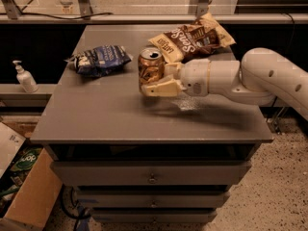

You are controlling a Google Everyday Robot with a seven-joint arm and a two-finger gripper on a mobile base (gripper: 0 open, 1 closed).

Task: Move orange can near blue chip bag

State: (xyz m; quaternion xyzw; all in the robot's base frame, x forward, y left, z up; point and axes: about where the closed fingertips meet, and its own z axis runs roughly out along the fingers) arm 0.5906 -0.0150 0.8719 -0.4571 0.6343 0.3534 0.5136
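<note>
The orange can (150, 67) is upright, held just above the grey tabletop (96, 114) near its middle. My gripper (156, 83) reaches in from the right and is shut on the can, its cream fingers (161, 88) wrapped around the can's lower side. The blue chip bag (98, 60) lies wrinkled on the table's left part, a short gap to the left of the can.
A larger brown and cream chip bag (192, 40) lies at the back right, just behind the can and arm. The table is a drawer cabinet (151, 177). A soap pump bottle (25, 77) stands on a ledge at left. A cardboard box (24, 186) is on the floor.
</note>
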